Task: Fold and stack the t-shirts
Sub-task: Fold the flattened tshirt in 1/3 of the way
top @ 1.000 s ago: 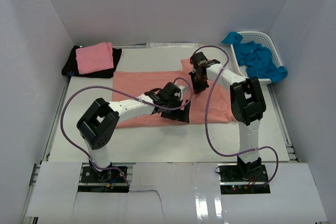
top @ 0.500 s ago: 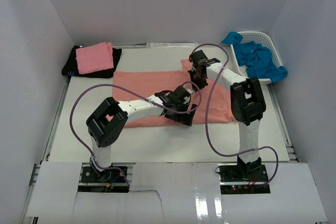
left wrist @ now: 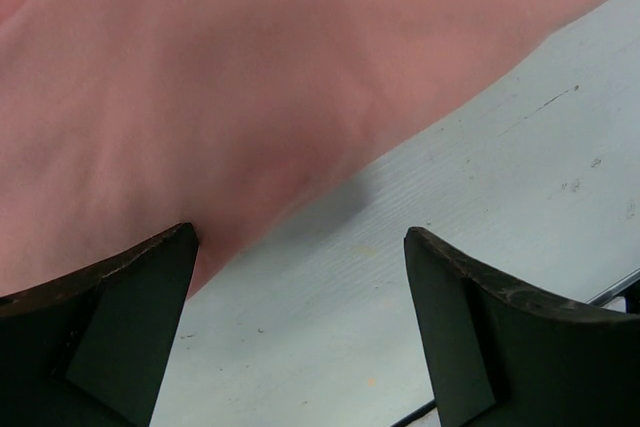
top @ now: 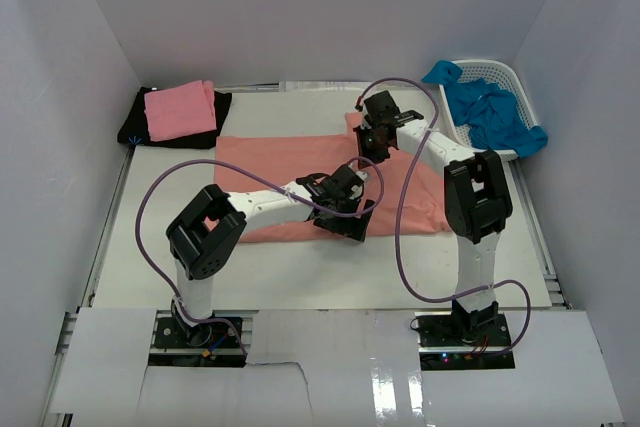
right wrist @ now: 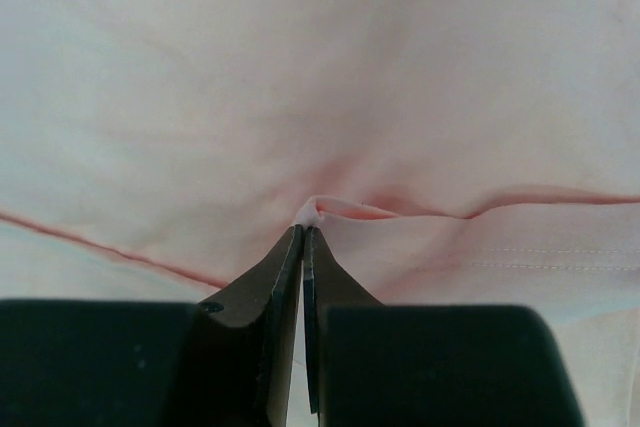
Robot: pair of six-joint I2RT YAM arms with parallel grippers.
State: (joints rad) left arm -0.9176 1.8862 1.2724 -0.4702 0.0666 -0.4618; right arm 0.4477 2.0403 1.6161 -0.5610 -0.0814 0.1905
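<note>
Seen from above, the salmon shirt [top: 270, 162] lies spread flat across the middle of the table [top: 300, 267]. Both arms are over its right-hand part. The right gripper [top: 368, 142] is lifting the shirt's far edge slightly. The left gripper [top: 345, 222] is at the near edge, almost straight across from it. Two grippers at opposite edges along one line suggest they are setting up a fold line, so that the cloth turns over evenly.

Far to the left of both jaws, a folded pink shirt [top: 180, 110] rests on a black shirt [top: 135, 127]; that looks like the stack being built. To the right of the right jaws, blue shirts [top: 490, 112] are heaped in a white basket [top: 500, 72], likely waiting their turn.

In the left wrist view the jaws are spread wide and hold nothing. The shirt's near edge runs slantwise ahead of them and meets the left finger [left wrist: 110, 317]. Bare table shows between the fingers and in front of the right one. The jaws sit low and straddle the hem, probably so that closing would catch the edge.

In the right wrist view the jaws are pressed together, pinching a small peak of the salmon cloth at their tips. Creases fan out from the pinch, and a stitched seam runs off to the right of the tips. The hold is small and at the very tip, which probably takes up a thin bite of cloth and leaves the rest of the shirt lying flat.
</note>
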